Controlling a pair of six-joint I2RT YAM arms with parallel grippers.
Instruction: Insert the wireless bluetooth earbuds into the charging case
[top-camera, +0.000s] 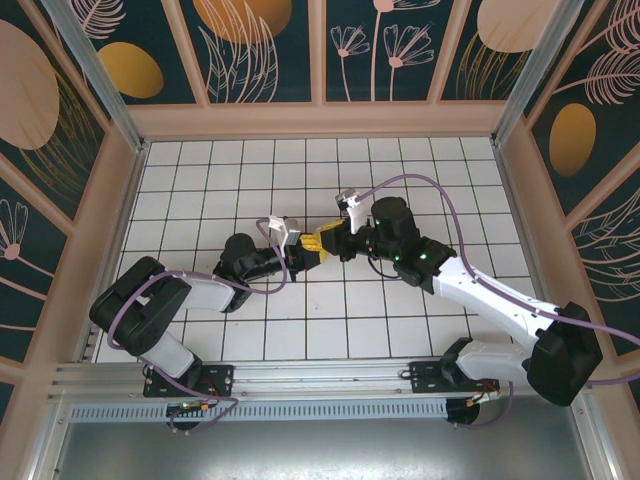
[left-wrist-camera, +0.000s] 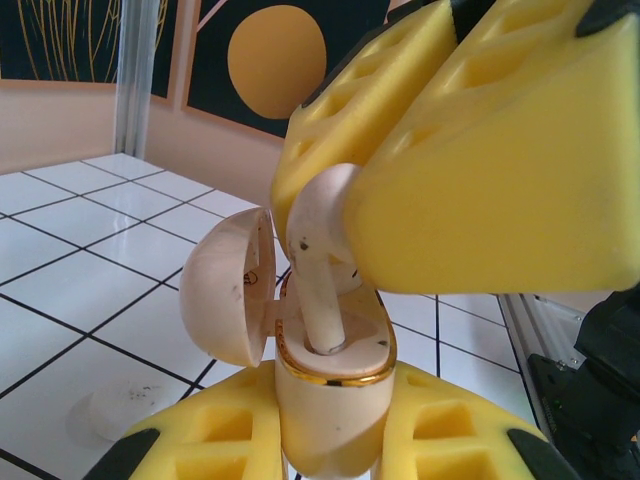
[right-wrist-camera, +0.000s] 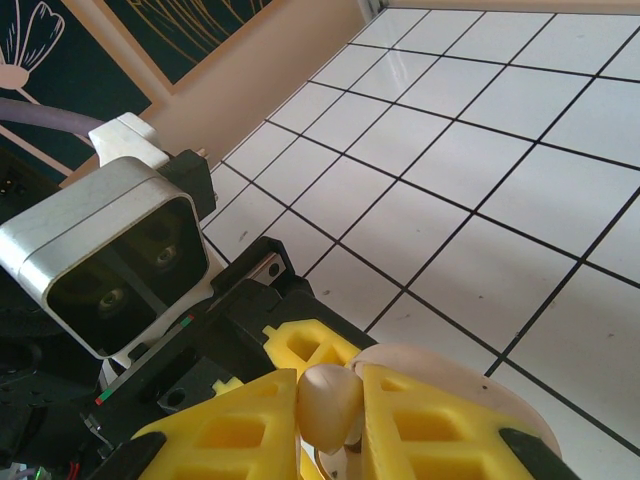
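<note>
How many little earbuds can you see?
1. The earbud is pinched in the right gripper, its stem poking into the open charging case that the left gripper holds. A second may be hidden inside the case.

The earbud (left-wrist-camera: 322, 290) head is mostly buried between the right gripper (left-wrist-camera: 335, 195) pads (left-wrist-camera: 480, 170), and its stem tip is sunk out of sight in the charging case (left-wrist-camera: 330, 385). The case base disappears between the left gripper (left-wrist-camera: 325, 445) pads, cut by the bottom edge. From above, mid-frame, both are too small to make out.
</note>
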